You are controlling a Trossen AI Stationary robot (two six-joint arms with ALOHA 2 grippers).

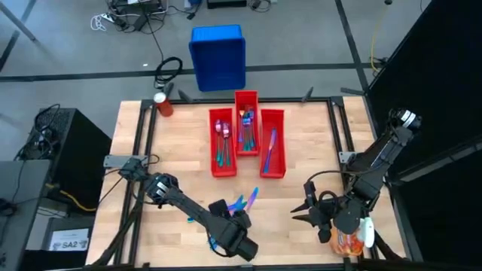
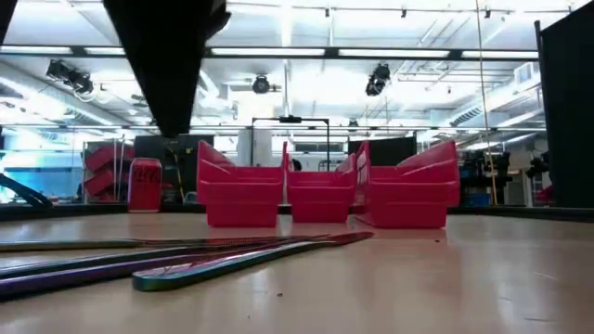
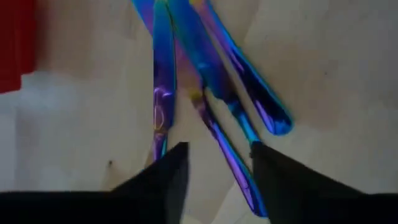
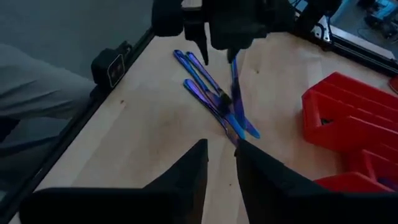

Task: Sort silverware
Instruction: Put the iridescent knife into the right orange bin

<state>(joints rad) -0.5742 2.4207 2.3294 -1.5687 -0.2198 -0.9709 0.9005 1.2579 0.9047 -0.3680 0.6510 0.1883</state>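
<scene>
My left pincer hangs low over the near middle of the desk, right above a small cluster of loose silverware. Its two fingers stand apart, empty, with the slim handle of one piece lying on the wood in the gap between them — I grip nothing. From my left wrist, three or four iridescent blue-purple pieces fan out across the pale wood ahead of the fingertips; they overlap, and I cannot tell knife from fork there.

My right pincer waits at the near right of the desk, fingers spread, pointed toward the same cluster. From its wrist the pieces show as a crossed bundle lying flat beneath my left pincer.

Farther back, three long red bins sit side by side at the middle of the desk. The left one holds spoons, with pinkish bowls toward the far end; the middle one, set a little farther back, holds a bunched handful, probably forks; the right one holds a single slim piece. From desk level the loose silverware lies flat in the foreground, well in front of the bins.

A red can stands at the far left corner, and a blue crate sits on the floor beyond the desk.
</scene>
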